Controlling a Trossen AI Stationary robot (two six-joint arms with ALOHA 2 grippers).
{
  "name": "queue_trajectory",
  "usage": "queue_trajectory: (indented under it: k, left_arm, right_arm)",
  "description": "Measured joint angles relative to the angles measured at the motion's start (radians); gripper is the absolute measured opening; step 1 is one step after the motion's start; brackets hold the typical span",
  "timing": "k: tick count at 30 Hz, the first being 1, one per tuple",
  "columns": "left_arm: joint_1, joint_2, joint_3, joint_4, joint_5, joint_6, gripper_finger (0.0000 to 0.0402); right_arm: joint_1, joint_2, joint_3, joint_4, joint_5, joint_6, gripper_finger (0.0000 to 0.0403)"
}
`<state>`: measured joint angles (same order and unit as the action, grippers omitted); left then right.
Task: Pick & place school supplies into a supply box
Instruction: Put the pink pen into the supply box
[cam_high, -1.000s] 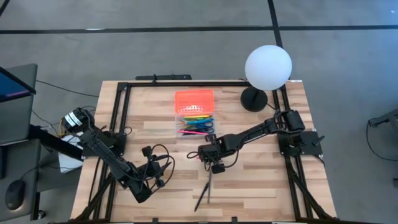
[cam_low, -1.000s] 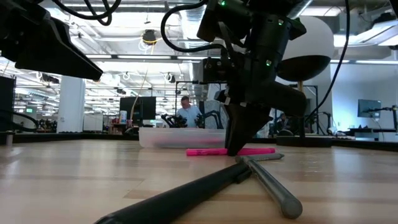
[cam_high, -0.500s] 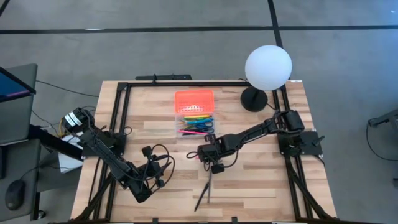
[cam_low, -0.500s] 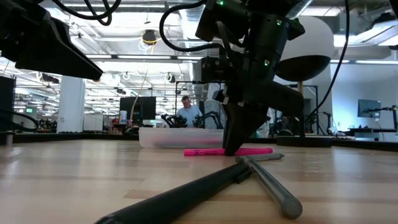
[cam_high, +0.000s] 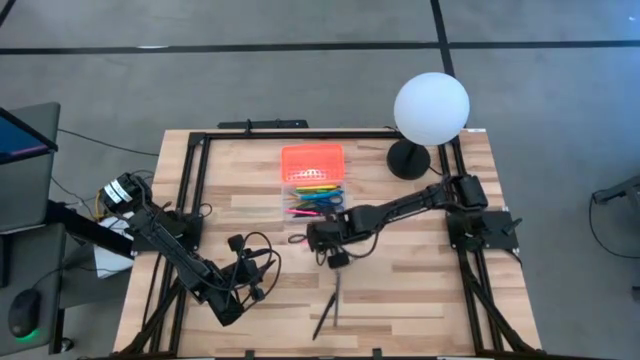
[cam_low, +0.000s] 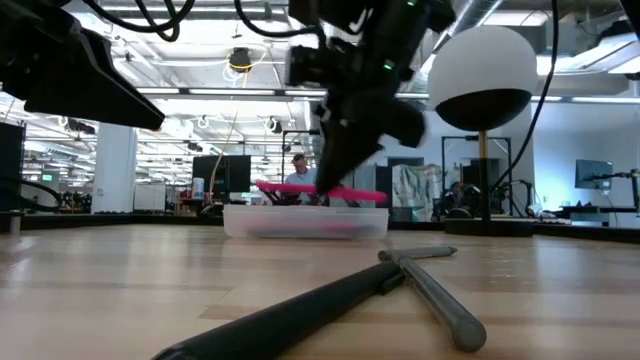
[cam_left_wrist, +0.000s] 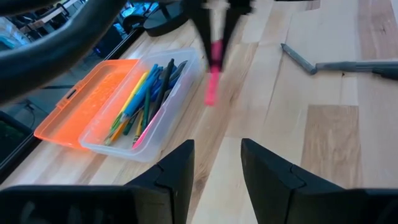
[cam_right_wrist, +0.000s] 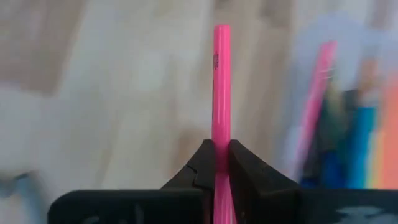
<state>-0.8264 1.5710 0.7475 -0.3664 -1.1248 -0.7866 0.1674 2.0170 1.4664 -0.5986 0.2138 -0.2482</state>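
My right gripper (cam_low: 335, 180) is shut on a pink marker (cam_low: 300, 188) and holds it in the air just on the near side of the supply box (cam_high: 313, 195), a clear tray with its orange lid (cam_high: 312, 160) open toward the far edge. Several coloured pens (cam_left_wrist: 146, 93) lie in the tray. A dark marker (cam_low: 300, 318) and a grey pen (cam_low: 432, 292) lie crossed on the table near its near edge. My left gripper (cam_left_wrist: 216, 171) is open and waits low over the table's near left part, touching nothing. My right gripper pinches the pink marker about mid-length (cam_right_wrist: 221, 146) between its two fingers (cam_right_wrist: 202, 165). The fingers come from above, pointing down, and lie across the marker. The marker is lifted clear of the table, nearly level, with one end (cam_high: 297, 238) pointing toward the table's left.
A white globe lamp (cam_high: 430, 108) on a black base (cam_high: 408, 160) stands at the far right of the table. A black frame rail (cam_high: 300, 133) runs around the table. Bare wood lies between the box and the two crossed pens (cam_high: 330, 305).
My right gripper, shut on the pink marker throughout, has lifted it off the table and carried it up and toward the table's left, closer to the supply box. The marker lay on the wood a second ago; now it hangs clear at about the tray's rim height.
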Motion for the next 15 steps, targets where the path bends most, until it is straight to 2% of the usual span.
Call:
queue_trajectory:
  k: [6,15]
  left_arm:
    - [0.000,0.000,0.000,-0.005,0.000,-0.003,0.0127]
    - [0.000,0.000,0.000,-0.006,0.000,-0.006,0.0127]
  right_arm:
    - [-0.073,-0.002,0.055,0.001,0.081,-0.055,0.0012]
    - [-0.196,-0.002,0.057,0.000,0.069,-0.066,0.0016]
